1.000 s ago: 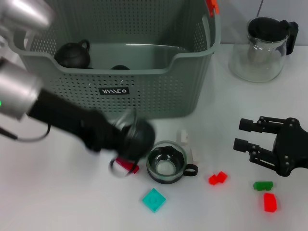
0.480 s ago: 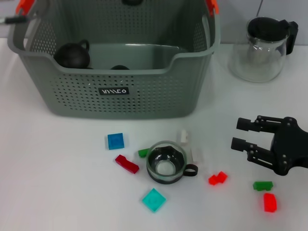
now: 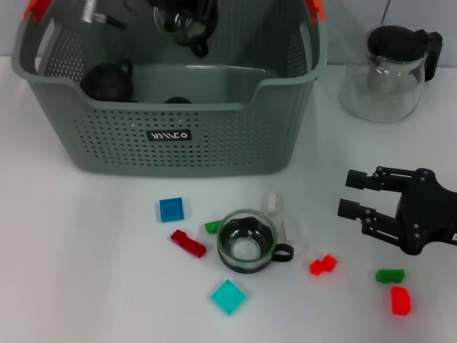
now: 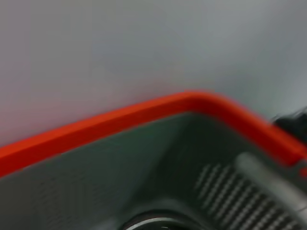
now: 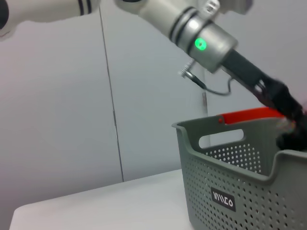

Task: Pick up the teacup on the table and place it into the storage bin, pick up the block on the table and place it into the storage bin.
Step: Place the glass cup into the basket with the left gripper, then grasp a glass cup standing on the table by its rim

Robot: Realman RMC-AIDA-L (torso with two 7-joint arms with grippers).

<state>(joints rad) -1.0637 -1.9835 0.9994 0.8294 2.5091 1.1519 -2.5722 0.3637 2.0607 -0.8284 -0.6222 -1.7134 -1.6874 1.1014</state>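
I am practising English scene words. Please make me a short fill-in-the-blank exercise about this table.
1. The glass teacup stands on the ___.
2. The black teapot sits inside the storage ___.
3. The right gripper hovers with its fingers ___.
4. The glass jug has a ___ lid.

Missing words: table; bin; open; black

Head cam looks down steeply on the desk (image 3: 71,250), storage bin (image 3: 214,143) filling upper left of frame. Left wrist cam sits super close over the bin's orange-edged corner (image 4: 144,112). Right wrist cam faces sideways, low, sharing that bin (image 5: 230,177).
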